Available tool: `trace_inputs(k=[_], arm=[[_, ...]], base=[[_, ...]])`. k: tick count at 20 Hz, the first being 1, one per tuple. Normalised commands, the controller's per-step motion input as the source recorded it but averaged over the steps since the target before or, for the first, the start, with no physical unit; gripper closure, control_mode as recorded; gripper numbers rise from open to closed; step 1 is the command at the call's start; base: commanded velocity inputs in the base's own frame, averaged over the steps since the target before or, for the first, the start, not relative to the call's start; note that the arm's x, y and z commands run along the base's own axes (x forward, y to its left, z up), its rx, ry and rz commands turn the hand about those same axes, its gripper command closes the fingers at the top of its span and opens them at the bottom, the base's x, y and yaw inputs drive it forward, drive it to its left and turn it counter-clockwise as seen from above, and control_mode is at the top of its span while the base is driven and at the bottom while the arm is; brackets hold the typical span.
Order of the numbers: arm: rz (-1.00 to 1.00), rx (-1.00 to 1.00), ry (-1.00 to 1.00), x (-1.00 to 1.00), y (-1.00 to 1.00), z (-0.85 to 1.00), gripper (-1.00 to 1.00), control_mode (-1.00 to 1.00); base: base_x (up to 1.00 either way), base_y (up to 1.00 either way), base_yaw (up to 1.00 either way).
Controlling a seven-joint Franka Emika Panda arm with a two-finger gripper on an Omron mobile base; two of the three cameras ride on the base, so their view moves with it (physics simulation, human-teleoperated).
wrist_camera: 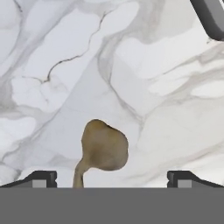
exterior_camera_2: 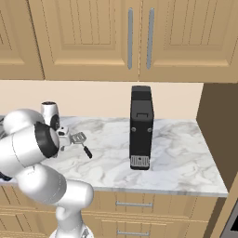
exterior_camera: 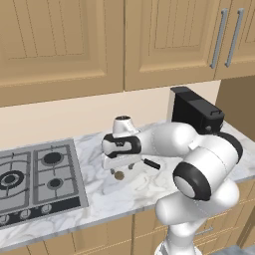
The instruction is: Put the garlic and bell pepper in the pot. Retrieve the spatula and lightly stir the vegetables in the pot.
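While the white arm bends low over the marble surface, its gripper hangs just above a small brownish bulb with a short stem, the garlic, which lies on the stone between the two dark fingers. They stand spread wide to either side of the garlic, released and not touching it. In the left base view the garlic shows as a small brown lump just under the hand, near the front half of the surface.

Just right of the hand lies the spatula, flat on the stone, its grey head toward the wall and its dark handle pointing toward the near edge; in the left base view only its dark handle shows past the wrist, and in the hand view a dark grey corner of it cuts into the upper right. It is near the garlic but apart from it.

To the left, a grey gas cooktop with black burners is set into the surface. At the far right a tall black coffee machine stands against the wall, well apart from the hand. Light wooden cabinets hang above, clear of the arm.
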Motion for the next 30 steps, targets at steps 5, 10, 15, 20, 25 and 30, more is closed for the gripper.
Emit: trace_inputs(k=[5, 10, 15, 20, 25, 30], arm=[[0.0, 0.0, 0.0, 0.14, 0.1, -0.06, -1.0, -1.0], [0.0, 0.0, 0.0, 0.01, 0.03, 0.0, -1.0, -1.0], [0.0, 0.0, 0.0, 0.0, 0.0, -0.05, -1.0, -1.0], [0.0, 0.0, 0.0, 0.0, 0.0, -0.1, -1.0, -1.0], [0.0, 0.0, 0.0, -0.01, 0.0, -0.13, -1.0, -1.0], [0.0, 0.0, 0.0, -0.07, 0.0, -0.11, -1.0, -1.0]], base=[[0.0, 0.0, 0.0], [0.0, 0.0, 0.0], [0.0, 0.0, 0.0], [0.0, 0.0, 0.0], [0.0, 0.0, 0.0], [0.0, 0.0, 0.0]])
